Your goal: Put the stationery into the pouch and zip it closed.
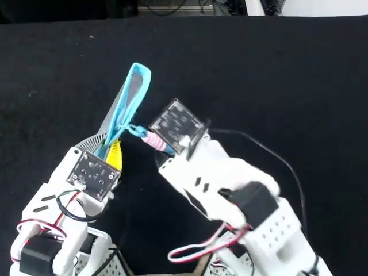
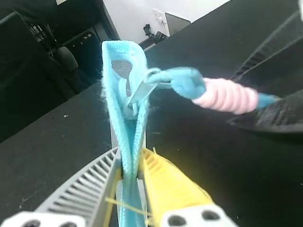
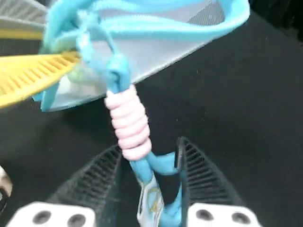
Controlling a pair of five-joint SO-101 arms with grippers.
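The pouch [image 1: 129, 98], grey mesh with light blue zipper trim, stands on edge over the black table. My left gripper [image 1: 111, 148] is shut on its near end, and the left wrist view shows that end [image 2: 124, 109] pinched between the grey and yellow fingers [image 2: 165, 184]. A zipper pull [image 1: 153, 140] with a pink ribbed bead on a blue cord stretches sideways from the pouch. My right gripper [image 3: 149, 165] is partly open around the cord's blue tail just behind the pink bead [image 3: 129, 124]. The zipper slider [image 2: 142, 90] sits partway along the trim.
Black cloth [image 1: 276, 80] covers the table around both arms. The right arm's white body and cables [image 1: 241, 201] lie close beside the left arm. Past the table's far edge stands dark furniture [image 2: 71, 52].
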